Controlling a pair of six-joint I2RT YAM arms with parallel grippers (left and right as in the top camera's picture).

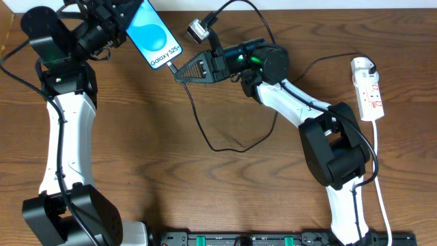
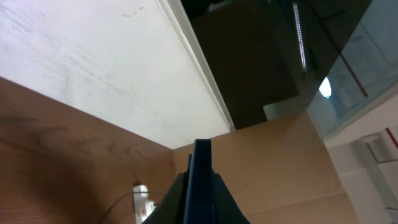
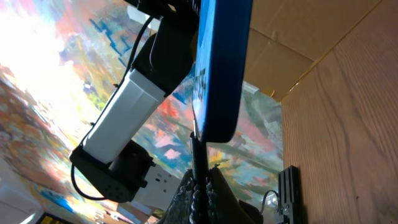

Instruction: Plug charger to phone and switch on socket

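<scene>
Charger tip closing on the phone's port, upper left of the overhead frame

The left gripper (image 1: 115, 26) is pinching the phone (image 1: 154, 37) aloft, and the socket (image 1: 367, 87) is lying unswitched at far right. The right gripper (image 1: 183, 73) is squeezing the charger (image 3: 196, 152) just below the phone's edge. A slightly tilted tip risks jamming or shoving the phone askew.

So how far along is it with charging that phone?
Done: the adapter head looks plugged into the socket. In hand: left jaws hold the phone up while right jaws hold the charger's plug at its bottom edge; whether it's seated, I can't tell. To do: switching on the socket.
</scene>
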